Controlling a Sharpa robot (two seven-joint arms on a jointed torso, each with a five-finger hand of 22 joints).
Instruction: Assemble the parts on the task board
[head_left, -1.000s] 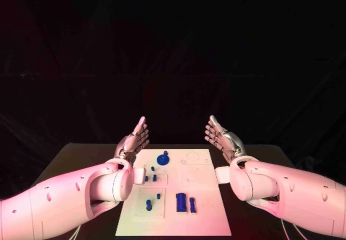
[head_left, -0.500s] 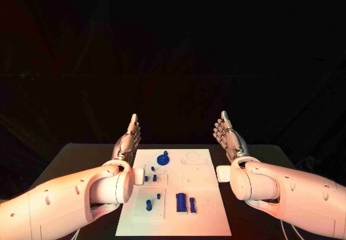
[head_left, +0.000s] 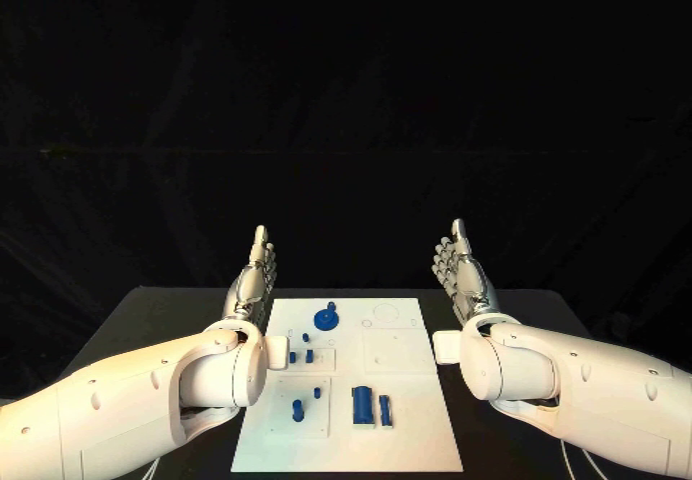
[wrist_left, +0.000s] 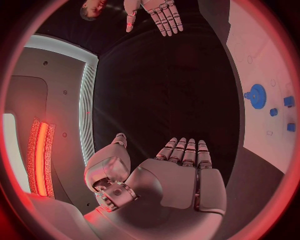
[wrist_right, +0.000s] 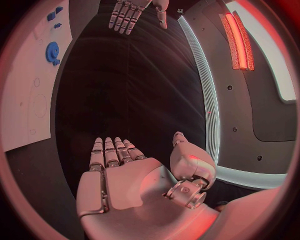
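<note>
The white task board (head_left: 404, 410) lies in the middle of the black table. On it are a blue gear-like part (head_left: 327, 319) at the far end, small blue pieces (head_left: 307, 354) left of centre, a blue peg (head_left: 297, 408) and two upright blue blocks (head_left: 364, 404) nearer me. My left hand (head_left: 255, 280) is raised above the board's far left corner, fingers straight and together, holding nothing. My right hand (head_left: 462, 272) is raised above the far right corner the same way, empty. The left wrist view shows the flat palm (wrist_left: 178, 177), the blue gear (wrist_left: 255, 92) and the other hand (wrist_left: 156, 15). The right wrist view shows its palm (wrist_right: 122, 177) and the gear (wrist_right: 52, 52).
Bare black table (head_left: 159, 320) surrounds the board on both sides. The small white block (head_left: 446, 347) at the board's right edge is part of my right wrist. The background is dark.
Both hands have turned from slanted to more upright and edge-on, fingers pointing up. The parts on the board have not moved.
</note>
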